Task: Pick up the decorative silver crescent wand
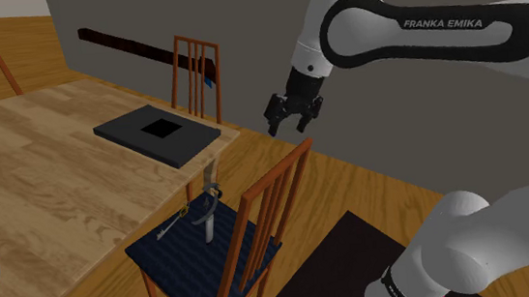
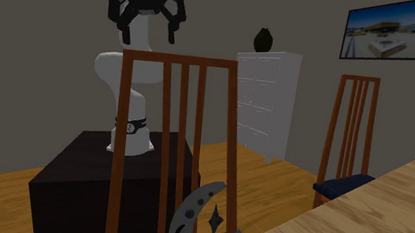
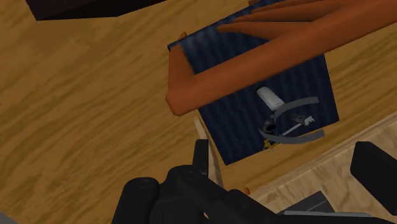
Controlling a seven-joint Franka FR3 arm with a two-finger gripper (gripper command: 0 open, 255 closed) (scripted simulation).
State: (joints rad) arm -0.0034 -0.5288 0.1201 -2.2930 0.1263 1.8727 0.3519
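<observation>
Silver-grey wand with crescent head (image 1: 205, 211) resting on the dark blue seat of the brown wooden slat-back chair (image 1: 184, 261), near the seat's middle. All-black two-finger gripper (image 1: 295, 123) hangs above the chair's backrest, fingers spread wide and empty, probably kept high so a descent clears the top rail; pale wooden table (image 1: 52, 188) stands just beside the chair's front

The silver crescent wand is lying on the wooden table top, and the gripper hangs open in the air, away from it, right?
Not quite: the wand lies on the dark blue seat cushion of the chair beside the table, not on the table top, as the shoulder view shows. The gripper does hang open in the air, away from it.
</observation>
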